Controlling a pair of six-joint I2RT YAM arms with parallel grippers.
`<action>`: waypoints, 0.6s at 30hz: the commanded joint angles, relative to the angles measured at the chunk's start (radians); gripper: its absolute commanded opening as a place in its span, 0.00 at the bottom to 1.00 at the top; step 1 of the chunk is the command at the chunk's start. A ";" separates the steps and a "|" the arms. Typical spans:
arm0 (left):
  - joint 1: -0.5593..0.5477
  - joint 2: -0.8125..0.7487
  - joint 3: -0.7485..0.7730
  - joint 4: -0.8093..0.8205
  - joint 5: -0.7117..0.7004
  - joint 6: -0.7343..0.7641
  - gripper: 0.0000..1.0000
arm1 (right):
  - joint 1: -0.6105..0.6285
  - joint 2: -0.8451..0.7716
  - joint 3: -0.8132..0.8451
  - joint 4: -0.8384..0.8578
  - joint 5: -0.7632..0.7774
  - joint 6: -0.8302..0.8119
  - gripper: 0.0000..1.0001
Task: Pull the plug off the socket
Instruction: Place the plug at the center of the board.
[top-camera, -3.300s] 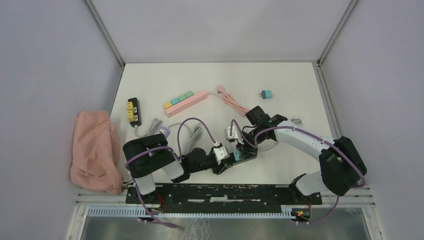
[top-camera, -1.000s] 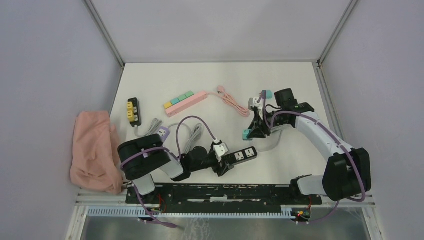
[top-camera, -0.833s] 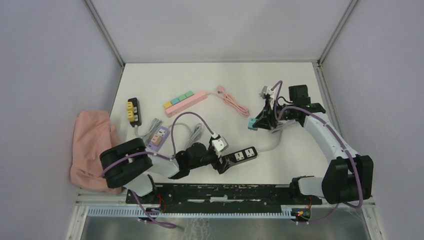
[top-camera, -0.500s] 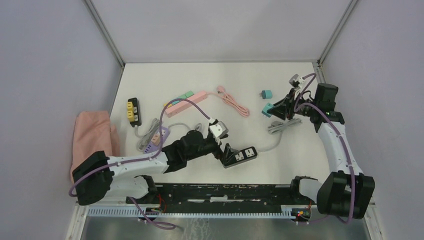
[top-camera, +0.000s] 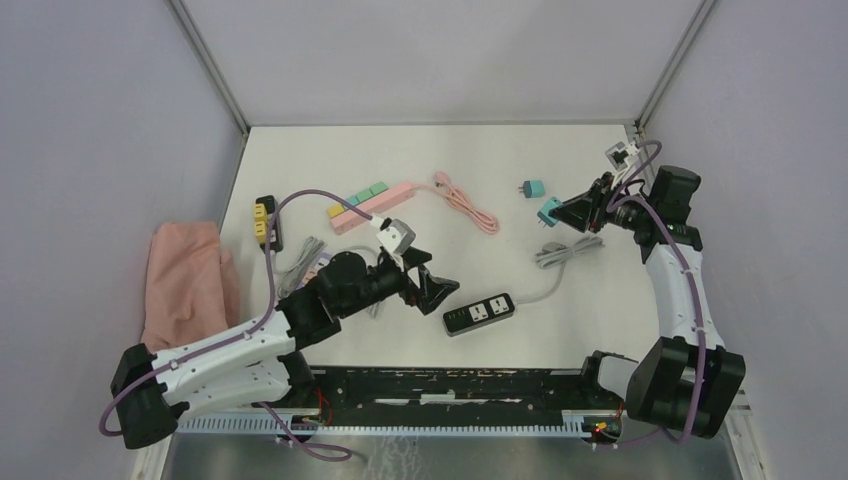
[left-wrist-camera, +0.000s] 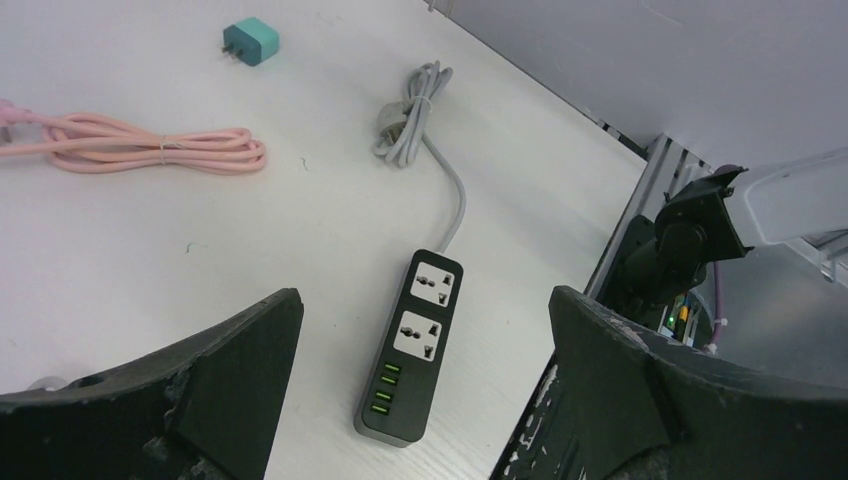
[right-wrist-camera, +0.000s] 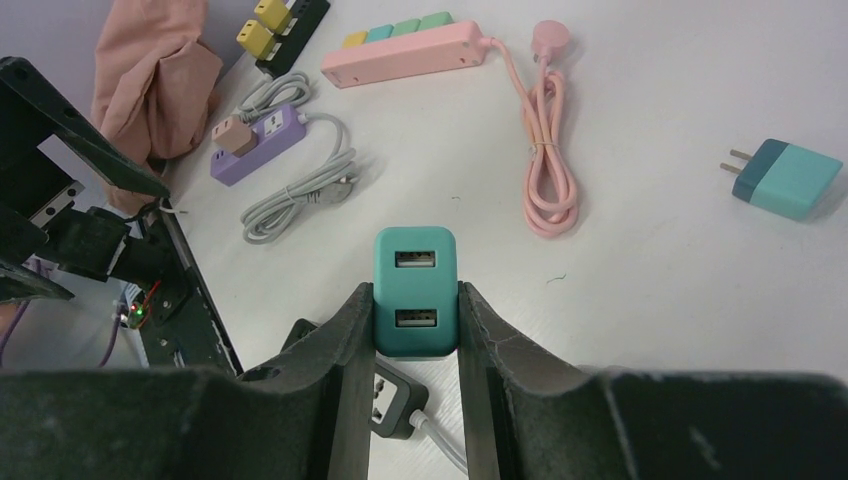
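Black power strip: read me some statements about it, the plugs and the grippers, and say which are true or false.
1. The right gripper is shut on a teal plug. True.
2. A plug sits in the black strip. False: both its sockets are empty.
3. The left gripper clamps the black strip. False: it is open and not touching it.
4. A second teal plug lies on the table. True.
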 joint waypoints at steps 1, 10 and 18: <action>0.011 -0.053 0.068 -0.125 -0.063 -0.022 0.99 | -0.003 0.050 0.080 -0.004 -0.037 0.028 0.00; 0.078 -0.047 0.115 -0.175 -0.118 0.063 0.99 | 0.001 0.259 0.264 -0.103 0.034 0.026 0.00; 0.321 0.010 0.086 -0.052 0.084 -0.016 0.99 | 0.020 0.403 0.338 -0.074 0.115 0.071 0.00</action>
